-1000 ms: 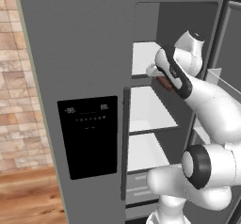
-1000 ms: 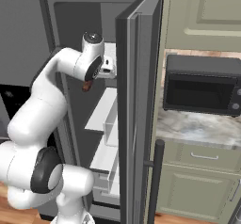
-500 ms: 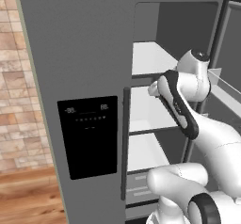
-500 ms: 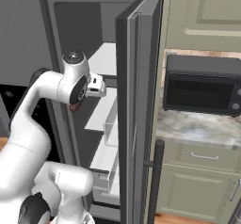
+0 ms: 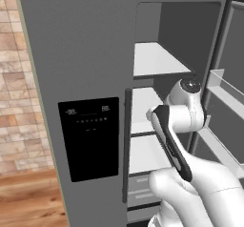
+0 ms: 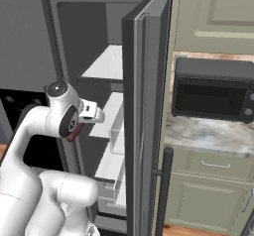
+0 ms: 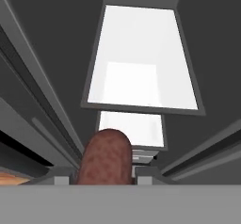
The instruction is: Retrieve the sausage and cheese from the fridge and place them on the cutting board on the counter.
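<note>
We see the sausage (image 7: 105, 158) between our jaws, with the fridge (image 5: 90, 54) shelves (image 7: 141, 68) straight ahead of them (one above another). Beyond the open door (image 6: 144, 106), well to the jaws' right, a microwave (image 6: 213, 88) stands on the counter (image 6: 208, 136).

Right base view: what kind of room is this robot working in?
A kitchen, simulated by the look of it: an open grey fridge with white shelves, a black microwave on a marbled counter, and pale green cabinets below.

Glossy white rounded arm (image 5: 190, 173), dark joint caps, black forearm strip.
</note>
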